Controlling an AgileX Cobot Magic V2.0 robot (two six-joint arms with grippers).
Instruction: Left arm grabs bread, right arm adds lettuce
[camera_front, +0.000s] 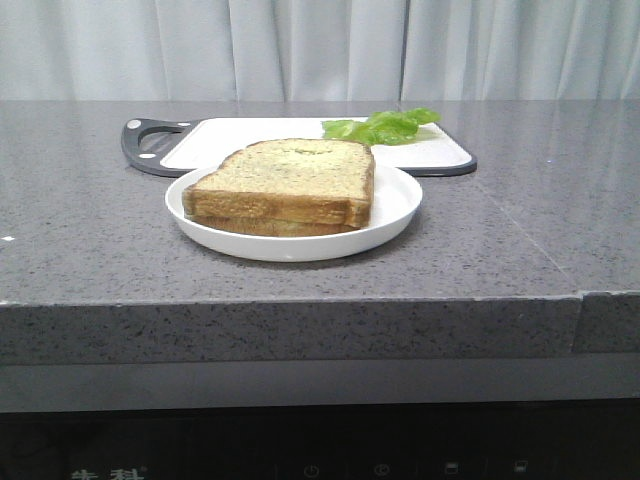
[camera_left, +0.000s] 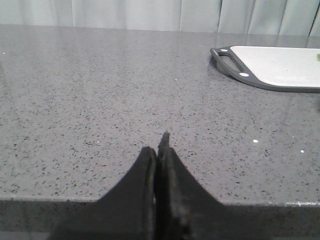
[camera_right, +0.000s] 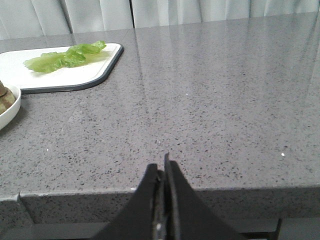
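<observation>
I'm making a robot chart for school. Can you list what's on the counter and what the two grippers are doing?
plate: white plate, front middle of the counter
bread: two stacked slices on the plate
lettuce: green leaf lying on the cutting board
cutting board: white with dark rim, behind the plate
left gripper: shut, holding nothing, near the counter's edge
right gripper: shut, holding nothing, near the counter's edge
</observation>
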